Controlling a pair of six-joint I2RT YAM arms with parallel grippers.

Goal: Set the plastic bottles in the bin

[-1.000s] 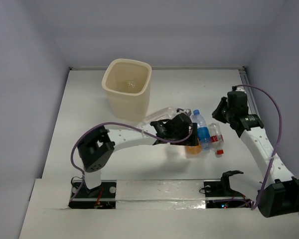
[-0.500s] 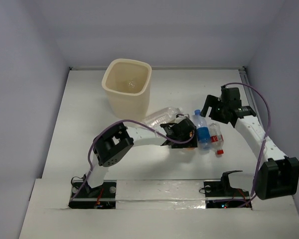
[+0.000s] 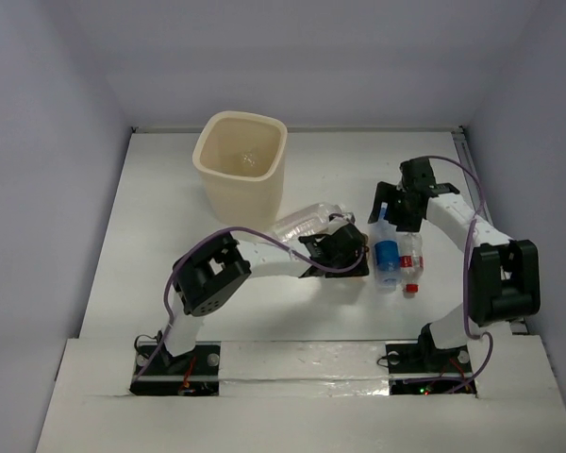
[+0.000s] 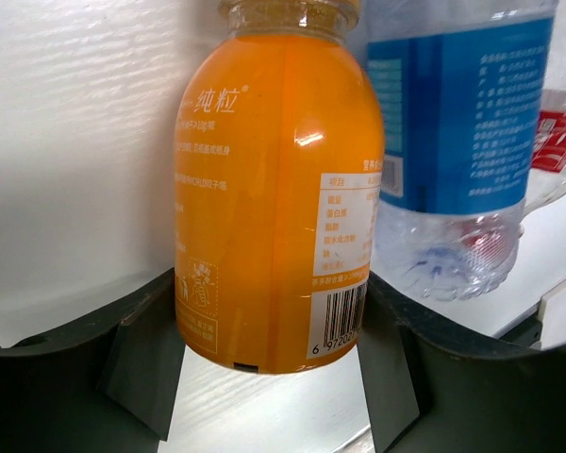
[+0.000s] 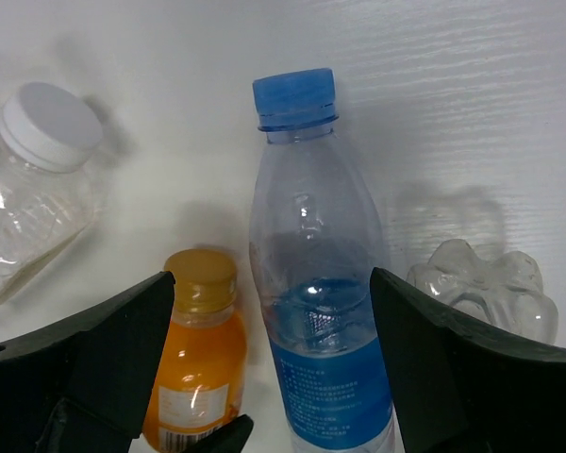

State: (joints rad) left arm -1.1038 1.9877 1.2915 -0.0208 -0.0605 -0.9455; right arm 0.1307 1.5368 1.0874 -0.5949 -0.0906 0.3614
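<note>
The cream bin [image 3: 238,179] stands at the back left. My left gripper [image 3: 344,253] [image 4: 274,321] has its fingers [image 4: 141,363] against both sides of the orange bottle [image 4: 278,189], which lies on the table. A blue-labelled bottle [image 3: 387,253] [image 5: 316,283] lies beside it on the right. A red-labelled bottle [image 3: 412,257] lies to the right of that one. My right gripper [image 3: 394,203] [image 5: 272,283] hangs open above the blue-labelled bottle's neck. A clear white-capped bottle [image 3: 302,224] [image 5: 38,179] lies near the bin. The base of a clear bottle [image 5: 486,283] shows at the right.
White walls close the table [image 3: 170,236] at the back and on both sides. A metal rail [image 3: 467,156] runs along the back right edge. Both arm bases are at the near edge. Something clear lies faintly inside the bin.
My right arm has swung left and inward until it is above the blue-labelled bottle. My left gripper has settled over the orange bottle, which no longer shows in the top view.
</note>
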